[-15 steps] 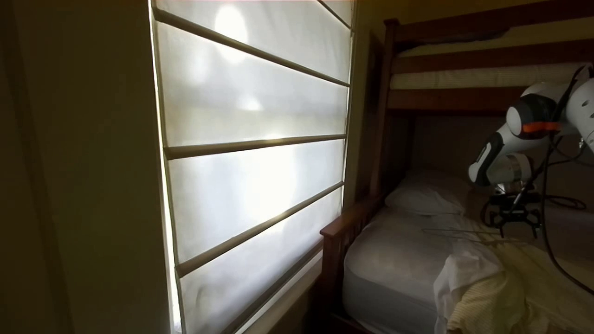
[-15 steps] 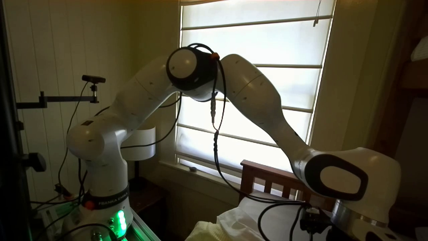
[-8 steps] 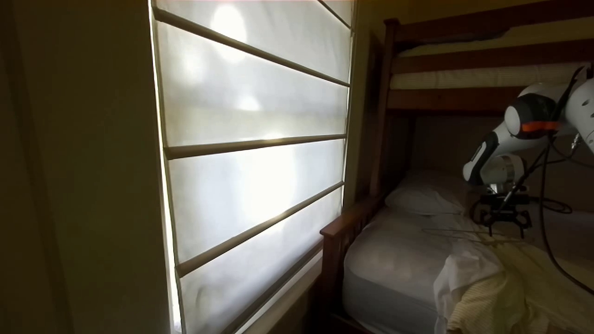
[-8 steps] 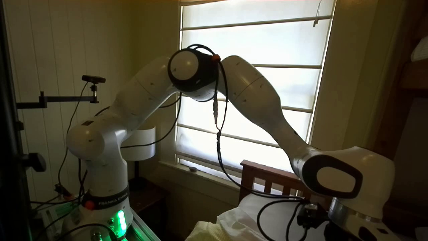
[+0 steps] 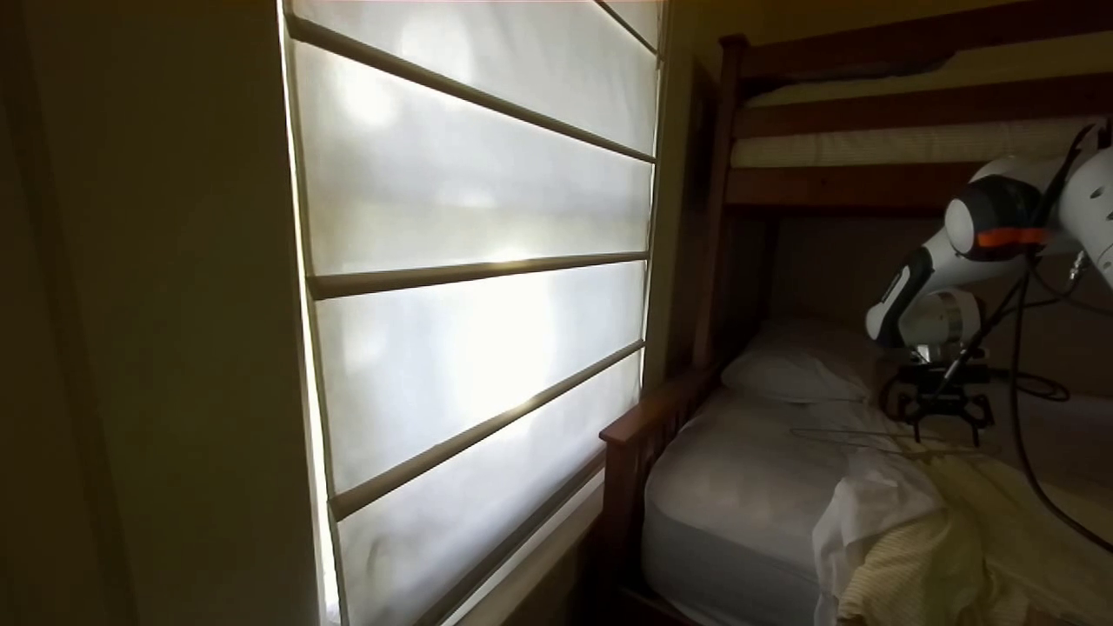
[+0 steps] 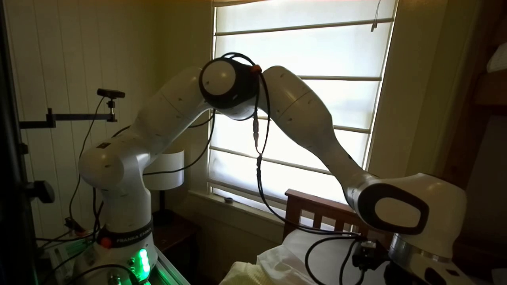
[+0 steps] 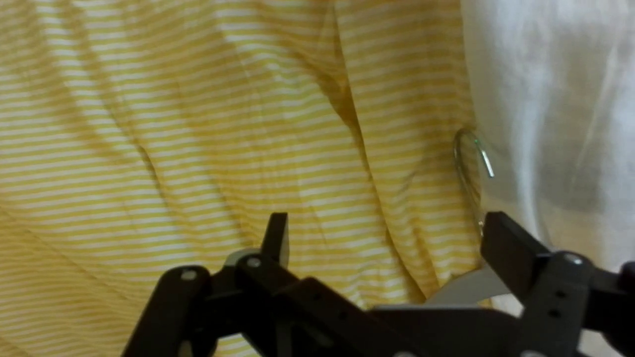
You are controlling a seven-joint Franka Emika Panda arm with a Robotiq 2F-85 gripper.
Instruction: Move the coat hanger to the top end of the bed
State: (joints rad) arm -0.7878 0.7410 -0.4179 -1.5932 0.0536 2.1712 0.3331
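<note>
Your pincer (image 7: 386, 218) hangs released above the blanket (image 7: 173, 148). In the wrist view, the coat hanger (image 7: 459, 165) shows partly, at your pincer's two o'clock, on the bed (image 5: 739, 487). In an exterior view, the pillow (image 5: 796, 369) lies at your pincer's ten o'clock.

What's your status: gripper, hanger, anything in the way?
Gripper open, holding nothing. Coat hanger lying on the bed, ungrasped. Rumpled striped blanket under part of it, might snag.

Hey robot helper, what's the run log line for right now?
gripper: open, over bed | coat hanger: lying on bed, off pillow | held: nothing
</note>
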